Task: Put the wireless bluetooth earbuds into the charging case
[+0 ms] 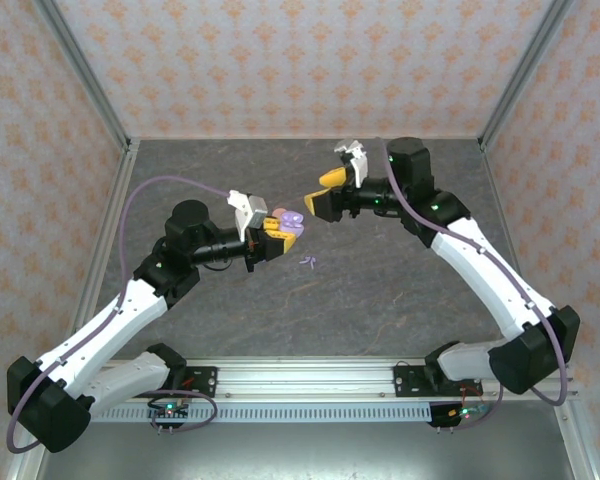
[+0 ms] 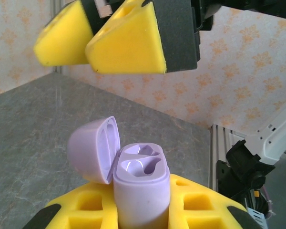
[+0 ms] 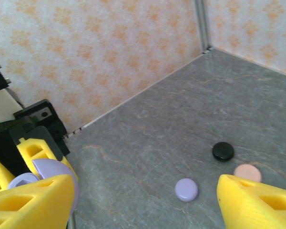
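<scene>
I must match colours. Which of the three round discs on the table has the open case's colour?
The lilac disc, leftmost in the right wrist view, matches the lilac case; the black disc and the pink disc do not.

glossy plastic charging case (image 2: 142,191), matt yellow foam pads (image 2: 126,47), matt table (image 2: 28,124).

The charging case (image 2: 141,191) stands between the left fingers (image 2: 88,206), with the earbuds (image 1: 308,262) on the table (image 1: 380,300) before it.
</scene>
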You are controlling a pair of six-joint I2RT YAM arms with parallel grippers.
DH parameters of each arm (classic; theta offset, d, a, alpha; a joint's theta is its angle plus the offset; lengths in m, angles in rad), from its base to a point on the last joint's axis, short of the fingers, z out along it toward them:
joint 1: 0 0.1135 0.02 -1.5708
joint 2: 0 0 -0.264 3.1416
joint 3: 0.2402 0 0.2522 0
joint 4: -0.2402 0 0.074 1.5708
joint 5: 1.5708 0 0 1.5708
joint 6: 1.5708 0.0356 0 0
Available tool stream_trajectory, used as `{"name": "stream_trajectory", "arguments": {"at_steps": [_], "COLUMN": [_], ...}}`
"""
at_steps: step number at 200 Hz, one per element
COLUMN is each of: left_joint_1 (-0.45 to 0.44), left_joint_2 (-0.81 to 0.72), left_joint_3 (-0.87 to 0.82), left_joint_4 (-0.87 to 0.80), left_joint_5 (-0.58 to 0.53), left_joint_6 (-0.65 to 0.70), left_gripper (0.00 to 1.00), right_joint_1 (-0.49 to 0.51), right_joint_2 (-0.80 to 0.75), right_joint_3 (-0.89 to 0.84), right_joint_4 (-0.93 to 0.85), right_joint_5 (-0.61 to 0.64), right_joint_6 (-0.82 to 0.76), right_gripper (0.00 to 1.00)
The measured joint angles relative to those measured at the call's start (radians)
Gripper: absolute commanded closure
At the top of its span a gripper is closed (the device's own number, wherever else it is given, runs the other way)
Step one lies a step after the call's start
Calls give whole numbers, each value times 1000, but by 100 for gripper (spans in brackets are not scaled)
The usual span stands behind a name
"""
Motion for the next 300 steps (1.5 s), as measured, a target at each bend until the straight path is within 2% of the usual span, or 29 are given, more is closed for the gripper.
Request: {"name": "stream_trajectory", "arguments": {"at_steps": [32,56,128,190,300], "left_joint_1": [0,0,0,0,0], "left_joint_2": [-34,-63,-85,-78,-78], "left_joint_3": [0,0,4,19,19], "left_joint_4": [-43,-69,-89,-91,-95], "left_joint_5": [-37,-60,-87,-87,-87], "left_joint_6": [33,52,70,70,70], "left_gripper": [90,91,91,92,92], "right_joint_1": [-3,-3,81,108,114], "right_joint_2": [-31,4,288,477,558], "right_joint_3": [-61,-129,-239,-229,-151], "right_joint_4": [-38,-62,-78,-56,-20], "right_joint_5": [124,191,373,399,387], "right_joint_6": [47,90,220,272,288], "right_gripper": [40,50,51,62,72]}}
